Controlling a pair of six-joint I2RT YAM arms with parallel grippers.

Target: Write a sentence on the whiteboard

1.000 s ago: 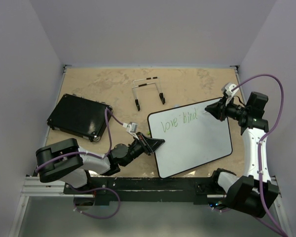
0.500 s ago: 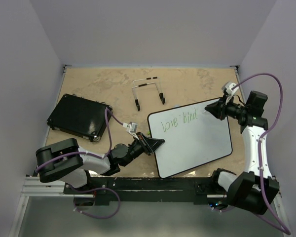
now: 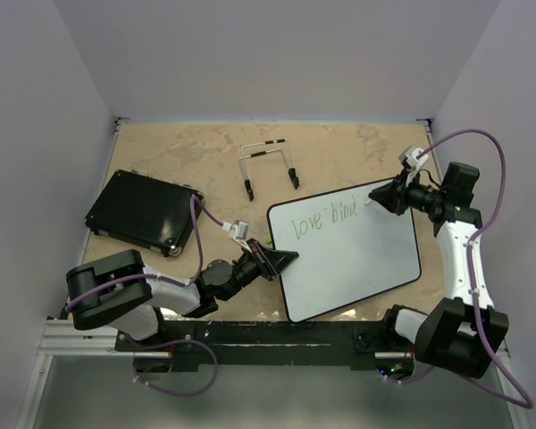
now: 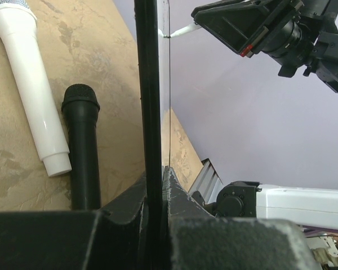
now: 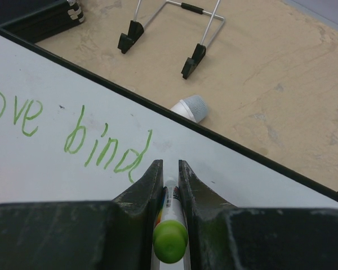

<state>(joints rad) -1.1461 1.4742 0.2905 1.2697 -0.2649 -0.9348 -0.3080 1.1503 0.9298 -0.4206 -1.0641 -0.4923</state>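
Top external: left gripper point(image 3: 281, 261) pinches the near-left frame edge of the whiteboard point(image 3: 357, 264), which is held up off the desk, over its mid-right part. Board looks stiff, light and glossy, so likely to skate under pen pressure; thin frame edge is the sane grip spot. Green sentence point(image 3: 325, 220) reads "love bind" along the far side. Over the far-right corner, right gripper point(image 3: 373, 200) pinches a green marker point(image 5: 170, 233), tip just right of the "d".

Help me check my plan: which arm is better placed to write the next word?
Right. Its tool grips the green marker, pointed at the whiteboard just after the writing ends at "bind". The left tool is clamped on the whiteboard's left edge, holding it.
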